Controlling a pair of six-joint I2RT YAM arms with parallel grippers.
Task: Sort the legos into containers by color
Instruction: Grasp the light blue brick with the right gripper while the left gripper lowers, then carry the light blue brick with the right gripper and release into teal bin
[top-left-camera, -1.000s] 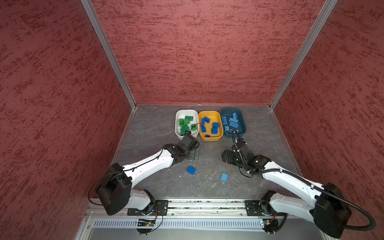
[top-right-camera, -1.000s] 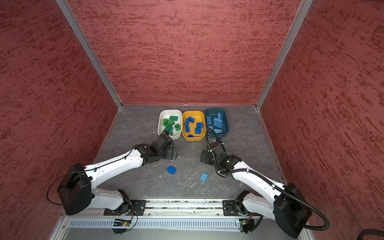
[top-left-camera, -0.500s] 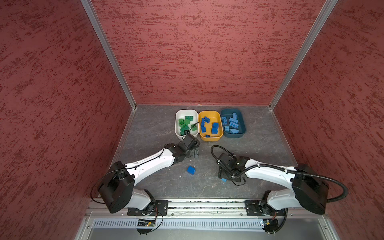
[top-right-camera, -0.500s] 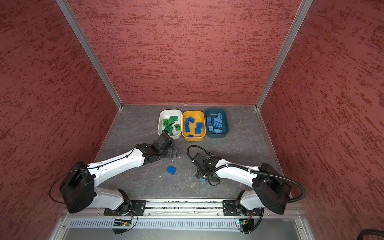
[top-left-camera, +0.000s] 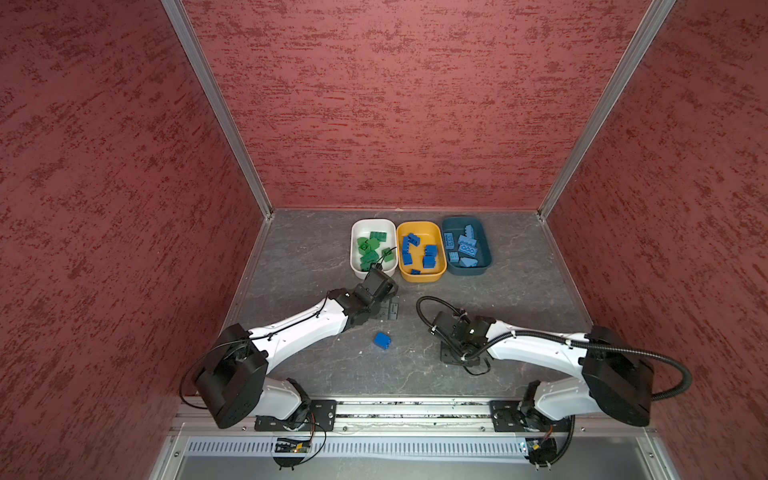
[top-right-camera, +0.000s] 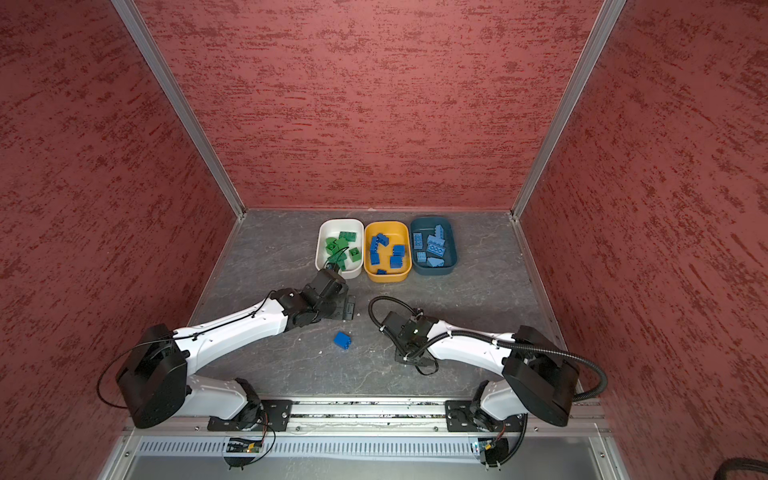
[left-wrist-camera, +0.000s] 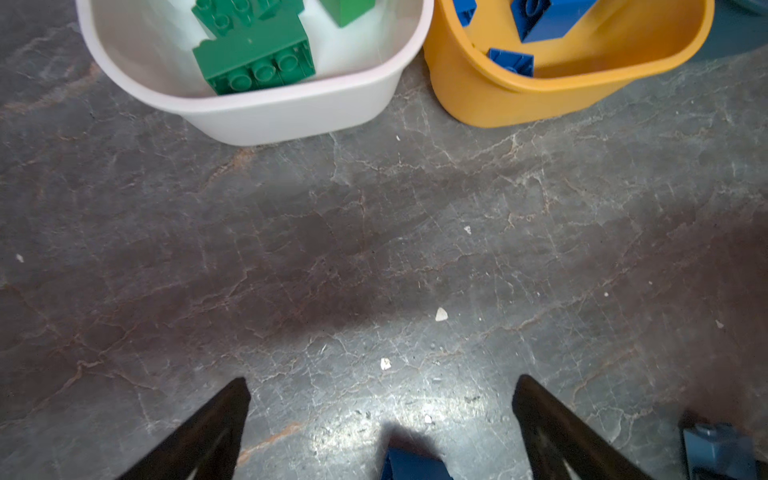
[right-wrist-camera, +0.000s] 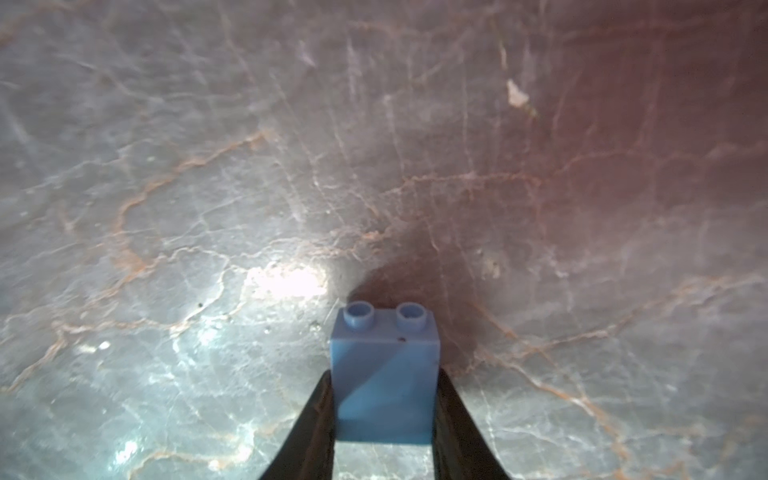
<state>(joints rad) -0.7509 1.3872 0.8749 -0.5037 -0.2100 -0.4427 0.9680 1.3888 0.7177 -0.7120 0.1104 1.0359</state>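
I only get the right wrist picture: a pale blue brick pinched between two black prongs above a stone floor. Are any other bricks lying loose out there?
Observer: Yes, one dark blue brick lies alone on the table.
Visitor: Where would my pale blue brick go?
Observer: Probably the teal tub, rightmost of three in both top views; it holds the other light blue bricks.
Visitor: Who fetches the dark one?
Observer: Perhaps the left gripper: it is open and empty, near the white tub.
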